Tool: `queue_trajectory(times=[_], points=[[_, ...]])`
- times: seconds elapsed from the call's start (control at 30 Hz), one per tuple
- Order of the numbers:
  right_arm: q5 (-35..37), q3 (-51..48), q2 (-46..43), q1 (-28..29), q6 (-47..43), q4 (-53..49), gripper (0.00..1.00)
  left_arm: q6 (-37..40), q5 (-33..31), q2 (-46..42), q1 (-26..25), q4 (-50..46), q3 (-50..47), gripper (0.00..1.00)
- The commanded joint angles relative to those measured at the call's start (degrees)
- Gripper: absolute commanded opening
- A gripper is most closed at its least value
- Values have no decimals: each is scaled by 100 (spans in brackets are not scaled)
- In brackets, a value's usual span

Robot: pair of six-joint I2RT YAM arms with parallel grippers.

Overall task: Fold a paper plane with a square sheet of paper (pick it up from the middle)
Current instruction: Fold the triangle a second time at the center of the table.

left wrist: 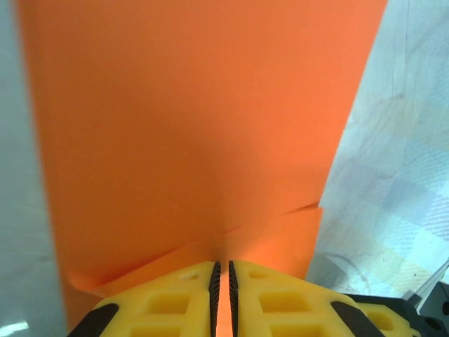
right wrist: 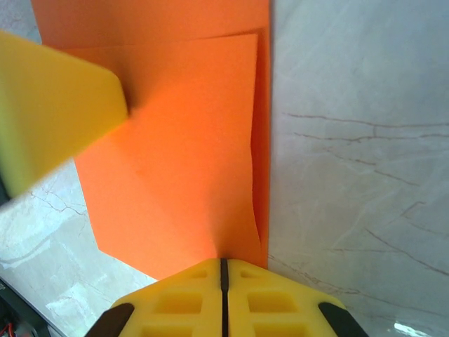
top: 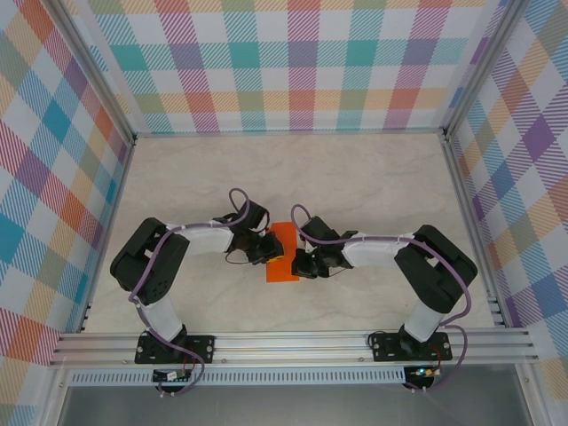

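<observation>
The square sheet of paper, bright orange, lies doubled over into a narrow rectangle between my two grippers at the table's middle. My left gripper moves over its left side. In the left wrist view the left gripper is slightly open, with orange paper visible between the pads and layered edges showing. My right gripper holds the other side. In the right wrist view the right gripper is shut on the paper's near edge, beside the fold. The left gripper's yellow finger shows beyond it. The paper plane is out of view.
The marble tabletop spreads out behind the arms. Checked walls and metal rails close in the work area.
</observation>
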Motion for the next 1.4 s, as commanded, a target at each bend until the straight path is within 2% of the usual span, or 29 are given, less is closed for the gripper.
queue_trajectory(times=[0.0,0.27,0.43,0.7,0.83,0.9,1.1,1.37], points=[[296,-269,378,19,71,-863,8,261,-186,-14,311,-46,-157,15],[334,-271,438,19,128,-976,7,564,-252,99,635,-136,-235,15],[337,-267,455,15,174,-998,8,699,-187,67,668,-35,-285,16],[319,-255,529,19,314,-1014,7,1224,-652,-347,810,-225,-117,16],[301,-236,519,19,315,-1018,7,1293,-460,-642,801,-25,-101,16],[293,-218,527,19,306,-1030,7,1206,-273,-858,740,167,-179,16],[242,-196,553,19,317,-1031,7,775,-278,-1451,304,478,-618,16],[178,-233,580,19,312,-985,7,187,-192,-1069,-330,1231,-957,12]])
